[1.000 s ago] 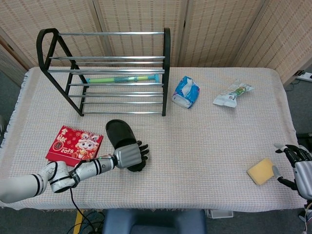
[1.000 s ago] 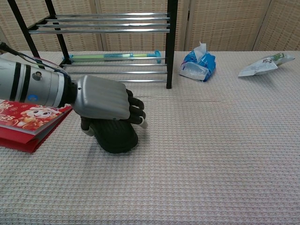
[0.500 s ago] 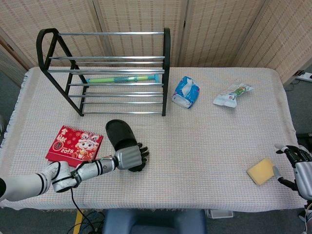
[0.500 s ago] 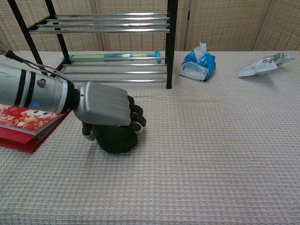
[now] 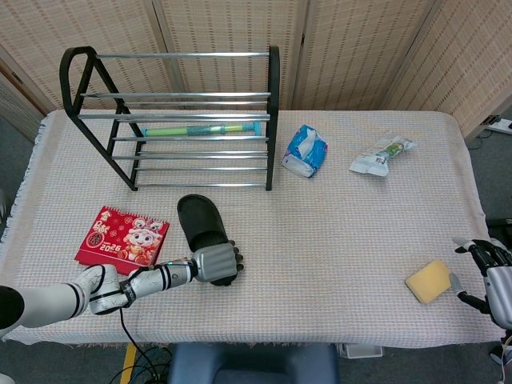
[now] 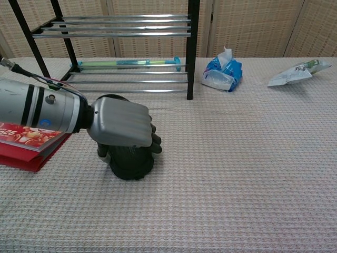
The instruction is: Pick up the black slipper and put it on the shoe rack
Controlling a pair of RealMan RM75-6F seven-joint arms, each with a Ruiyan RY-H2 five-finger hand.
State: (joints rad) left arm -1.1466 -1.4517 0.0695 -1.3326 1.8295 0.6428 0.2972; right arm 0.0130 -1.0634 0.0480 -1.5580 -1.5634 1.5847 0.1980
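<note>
Now the left hand [image 6: 122, 123] clasps the black slipper's [image 5: 200, 222] near end.

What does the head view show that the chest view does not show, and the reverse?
Only the head view shows the right hand, open near the table's edge, and the yellow sponge beside it.

The chest view adds no object of its own, only a closer side look at the left hand.

Both show the left hand gripping the black slipper, the shoe rack, the red calendar, the blue tissue pack and the plastic packet.
</note>
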